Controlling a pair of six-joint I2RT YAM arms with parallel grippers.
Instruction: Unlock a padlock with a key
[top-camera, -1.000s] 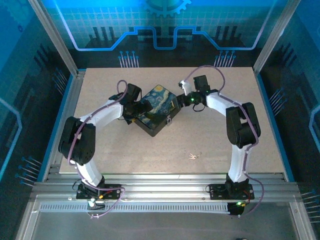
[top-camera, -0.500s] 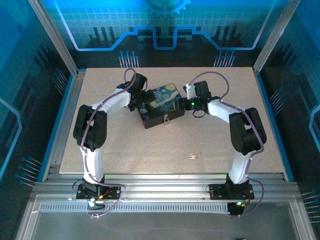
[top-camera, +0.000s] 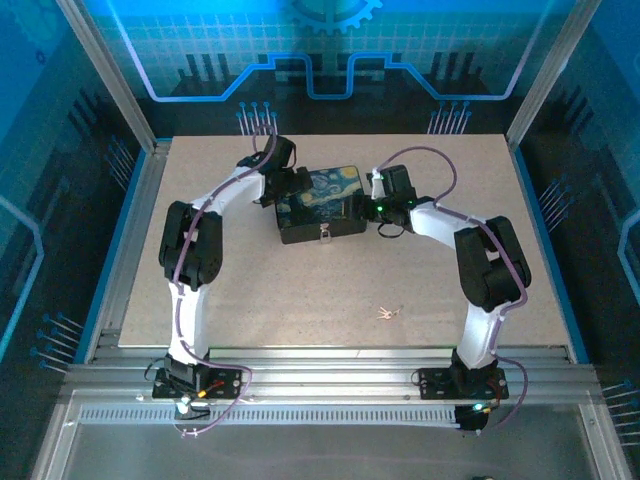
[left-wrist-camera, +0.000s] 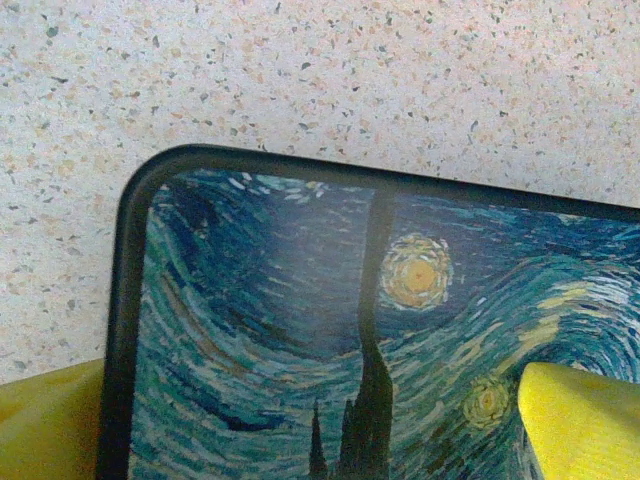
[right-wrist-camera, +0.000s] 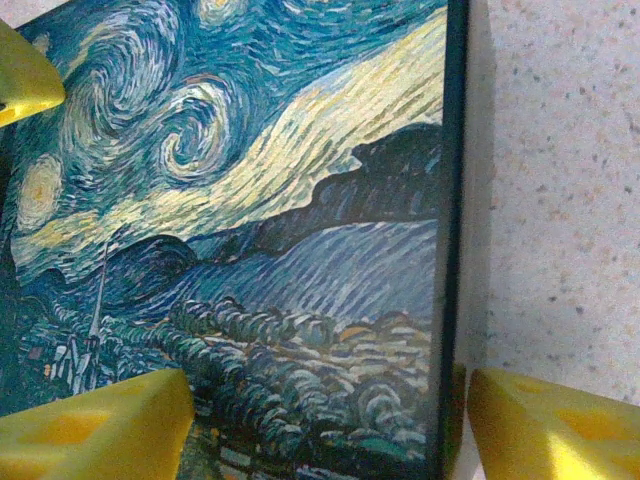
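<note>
A black box (top-camera: 320, 200) with a blue-and-yellow swirling painted lid lies at the middle of the table, its long front facing me. The tiny padlock (top-camera: 322, 234) hangs on that front face. The silvery key (top-camera: 387, 313) bunch lies on the bare table nearer me, to the right. My left gripper (top-camera: 290, 186) stands open at the box's left end; in the left wrist view one finger (left-wrist-camera: 45, 430) is outside the lid's corner (left-wrist-camera: 135, 200) and the other over the lid. My right gripper (top-camera: 368, 205) is open at the right end, straddling the lid's edge (right-wrist-camera: 450, 250).
The speckled tabletop (top-camera: 440, 280) stretches bare around the key. Metal rails (top-camera: 330, 370) run along the near edge and frame posts stand at the sides. The left gripper's yellow fingertip (right-wrist-camera: 25, 75) shows over the lid in the right wrist view.
The box has turned clockwise from a diamond stance to square with the table and shifted farther back. Both arms followed it, and the right gripper's jaws have widened.
</note>
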